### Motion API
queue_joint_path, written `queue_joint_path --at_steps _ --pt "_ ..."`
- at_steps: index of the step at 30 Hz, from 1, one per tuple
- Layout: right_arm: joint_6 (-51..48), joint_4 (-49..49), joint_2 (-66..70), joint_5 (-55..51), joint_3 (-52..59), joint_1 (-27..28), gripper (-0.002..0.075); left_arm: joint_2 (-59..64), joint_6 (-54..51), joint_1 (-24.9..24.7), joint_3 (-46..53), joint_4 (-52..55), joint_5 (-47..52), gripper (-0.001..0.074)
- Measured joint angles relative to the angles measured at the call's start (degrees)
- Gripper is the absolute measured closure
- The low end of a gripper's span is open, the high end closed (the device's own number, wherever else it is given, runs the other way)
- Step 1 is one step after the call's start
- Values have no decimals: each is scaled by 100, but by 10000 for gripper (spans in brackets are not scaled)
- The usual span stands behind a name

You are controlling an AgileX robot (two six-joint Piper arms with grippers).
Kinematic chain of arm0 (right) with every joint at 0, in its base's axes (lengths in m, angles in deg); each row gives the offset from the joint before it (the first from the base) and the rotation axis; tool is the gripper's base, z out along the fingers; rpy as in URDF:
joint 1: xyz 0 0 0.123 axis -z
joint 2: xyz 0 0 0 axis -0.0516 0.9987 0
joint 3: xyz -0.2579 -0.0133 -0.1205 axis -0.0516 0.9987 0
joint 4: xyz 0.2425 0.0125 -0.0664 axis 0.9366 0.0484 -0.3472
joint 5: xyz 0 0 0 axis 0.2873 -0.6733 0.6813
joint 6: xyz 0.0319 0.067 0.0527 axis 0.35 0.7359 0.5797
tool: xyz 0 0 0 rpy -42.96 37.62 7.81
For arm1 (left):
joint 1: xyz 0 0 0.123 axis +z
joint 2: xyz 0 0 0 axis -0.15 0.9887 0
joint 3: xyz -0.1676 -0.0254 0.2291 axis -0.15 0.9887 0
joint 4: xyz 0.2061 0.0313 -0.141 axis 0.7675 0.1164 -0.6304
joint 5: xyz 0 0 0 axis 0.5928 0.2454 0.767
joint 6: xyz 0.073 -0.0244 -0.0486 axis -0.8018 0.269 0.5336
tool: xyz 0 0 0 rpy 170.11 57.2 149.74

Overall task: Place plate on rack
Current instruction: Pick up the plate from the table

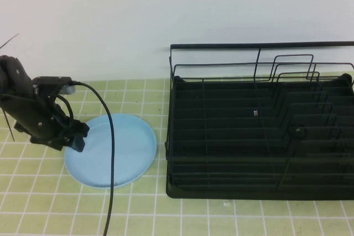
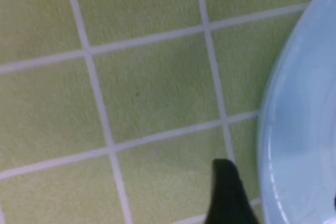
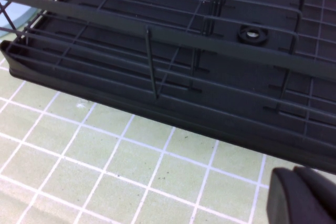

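The plate [image 1: 110, 150] is being carried flat by the tiled counter [image 1: 50, 203] at lower left. The left tool [image 1: 77, 139], fingers apart, is being held at its left rim. The rack [image 1: 260, 131] is being shown at right. The right tool [image 3: 304, 200], shut, is being held near the rack's edge.

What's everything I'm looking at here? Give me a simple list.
plate: one, light blue, flat on the table left of the rack
rack: one, black wire with a black tray base, on the right of the table, nothing in it
table: one, yellow-green tiles with white lines
wall: one, white, behind the table
cable: one, black, running from the left arm across the plate
left gripper: one, black, open, at the plate's left rim
right gripper: one, black, shut, above the table near the rack's edge
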Motion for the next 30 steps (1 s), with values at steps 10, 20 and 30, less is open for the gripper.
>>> queue_joint_path --at_steps 10,20,30 --pt "0 0 0 12 0 0 729 48 -11 0 0 -143 -20 497" --pt "0 0 0 12 0 0 729 58 -11 0 0 -130 -85 497" --pt "0 0 0 12 0 0 729 267 128 0 0 -42 33 528"
